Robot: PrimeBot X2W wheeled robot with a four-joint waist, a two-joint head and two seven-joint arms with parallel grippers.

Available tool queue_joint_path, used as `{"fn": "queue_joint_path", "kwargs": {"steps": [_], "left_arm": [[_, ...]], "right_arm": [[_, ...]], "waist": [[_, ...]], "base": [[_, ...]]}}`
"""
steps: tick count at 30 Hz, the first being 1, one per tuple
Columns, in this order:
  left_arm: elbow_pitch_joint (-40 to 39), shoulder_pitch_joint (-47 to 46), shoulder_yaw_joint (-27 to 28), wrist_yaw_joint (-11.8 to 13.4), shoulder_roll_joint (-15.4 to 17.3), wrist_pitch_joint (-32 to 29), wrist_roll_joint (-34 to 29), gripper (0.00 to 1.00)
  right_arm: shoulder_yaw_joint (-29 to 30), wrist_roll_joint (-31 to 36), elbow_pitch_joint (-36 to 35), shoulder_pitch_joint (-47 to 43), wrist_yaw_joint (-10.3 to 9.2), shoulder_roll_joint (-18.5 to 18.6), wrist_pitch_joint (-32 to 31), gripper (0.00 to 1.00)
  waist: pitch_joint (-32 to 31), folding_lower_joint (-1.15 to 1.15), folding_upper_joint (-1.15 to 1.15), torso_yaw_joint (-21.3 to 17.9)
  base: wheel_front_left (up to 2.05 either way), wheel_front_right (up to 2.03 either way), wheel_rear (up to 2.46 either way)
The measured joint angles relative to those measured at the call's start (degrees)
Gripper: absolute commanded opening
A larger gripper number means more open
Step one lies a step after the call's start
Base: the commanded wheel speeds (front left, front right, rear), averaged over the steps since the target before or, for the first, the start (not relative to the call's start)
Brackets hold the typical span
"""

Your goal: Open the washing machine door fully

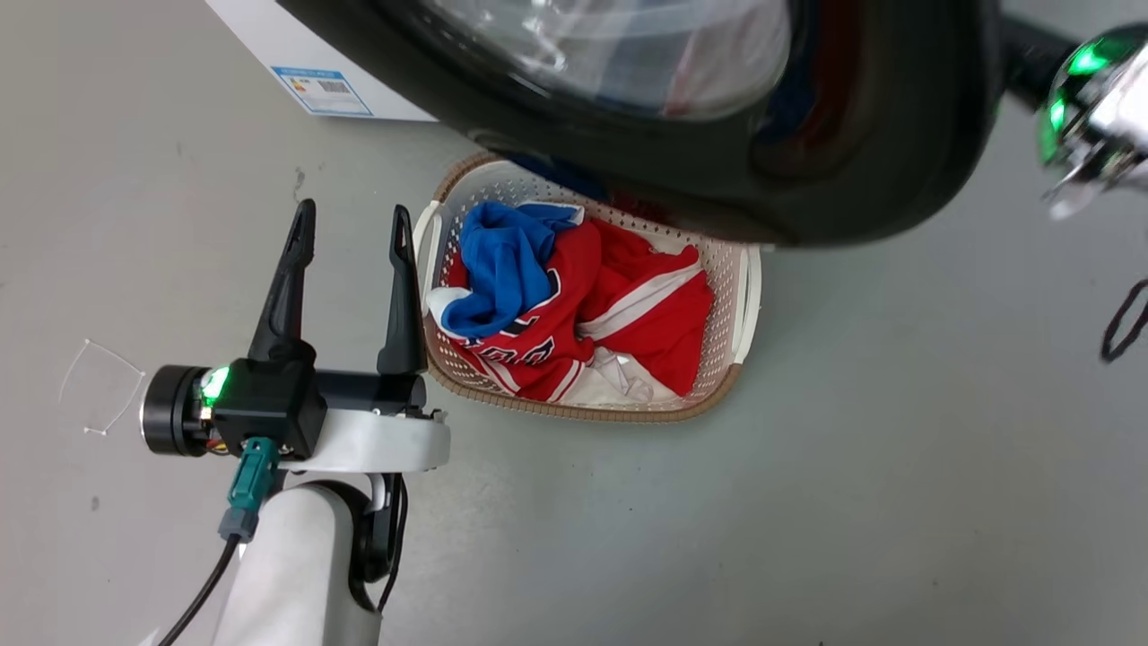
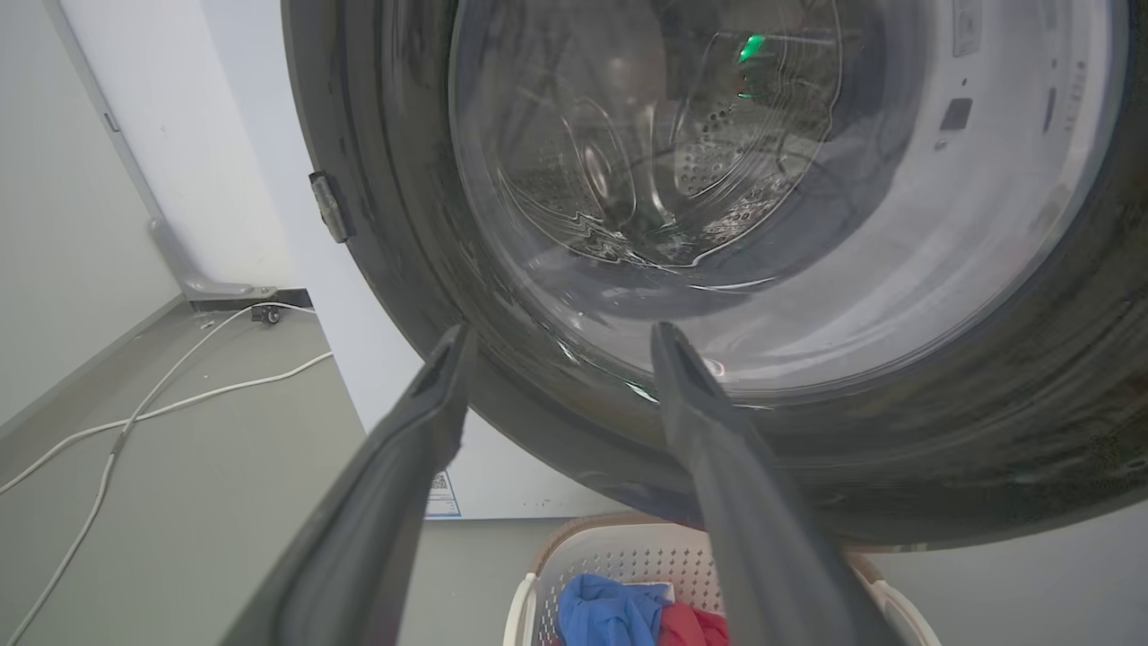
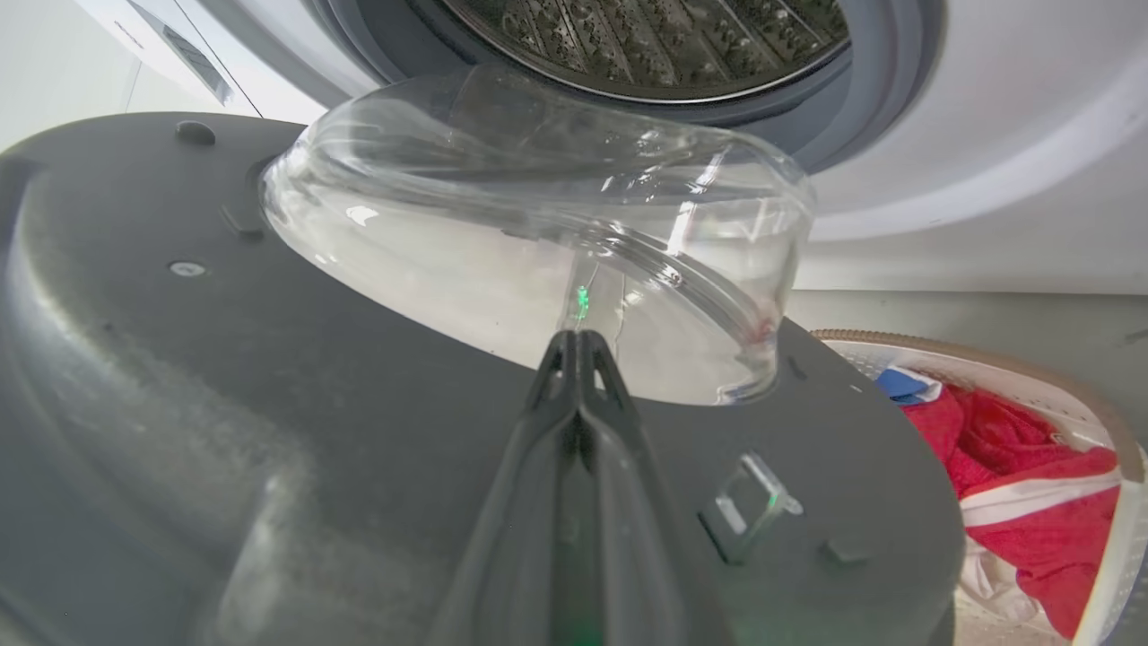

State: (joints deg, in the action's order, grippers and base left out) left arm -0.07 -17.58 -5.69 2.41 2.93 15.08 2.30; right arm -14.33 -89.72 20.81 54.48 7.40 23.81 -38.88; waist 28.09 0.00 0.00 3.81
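The washing machine door (image 1: 861, 170), a glossy black disc with a clear glass bowl, hangs swung out across the top of the head view, over the basket. My left gripper (image 1: 352, 220) stands open and empty to the left of the basket, below the door. In the left wrist view the left gripper (image 2: 563, 336) points up at the door's outer face (image 2: 942, 431). My right gripper (image 3: 578, 345) is shut, its tips at the door's inner face (image 3: 269, 404) beside the glass bowl (image 3: 502, 233). The washing machine (image 3: 987, 179) shows its steel drum (image 3: 655, 36) behind.
A white laundry basket (image 1: 746, 296) with red and blue clothes (image 1: 574, 296) sits on the grey floor under the door. The machine's white corner (image 1: 260, 36) carries a blue label (image 1: 323, 90). White cables (image 2: 179, 395) trail along the floor by a wall. My right wrist (image 1: 1094, 99) glows green.
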Motion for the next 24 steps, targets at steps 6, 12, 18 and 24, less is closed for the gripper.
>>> {"fn": "queue_joint_path", "kwargs": {"steps": [6, 12, 18, 24], "left_arm": [[0.58, 1.4, 0.15, -0.37, 0.0, 0.0, -0.15, 1.0], [1.29, 3.43, 0.12, -0.51, 0.0, -0.01, -0.24, 1.0], [1.79, 5.19, -0.09, -0.87, 0.0, -0.01, -0.53, 1.0], [2.22, 7.31, -0.6, -0.87, -0.01, -0.01, -0.51, 1.0]], "right_arm": [[-1.45, -0.96, -5.8, -7.36, 0.0, -1.48, -0.4, 0.0], [-3.81, -2.18, -11.94, -14.84, 0.0, -3.34, -1.52, 0.0], [-5.94, -3.43, -16.45, -21.02, 0.0, -4.91, -2.24, 0.0], [-8.35, -4.48, -19.15, -26.55, 0.0, -7.2, -2.6, 0.0]], "waist": [[-2.41, 0.0, 0.0, -0.12], [-5.42, 0.0, 0.0, -0.03], [-8.5, 0.0, 0.0, 0.31], [-11.32, -0.01, 0.0, 0.71]], "base": [[0.0, 0.0, 0.0], [0.0, 0.0, 0.0], [0.0, 0.0, 0.0], [0.0, 0.0, 0.0]]}}
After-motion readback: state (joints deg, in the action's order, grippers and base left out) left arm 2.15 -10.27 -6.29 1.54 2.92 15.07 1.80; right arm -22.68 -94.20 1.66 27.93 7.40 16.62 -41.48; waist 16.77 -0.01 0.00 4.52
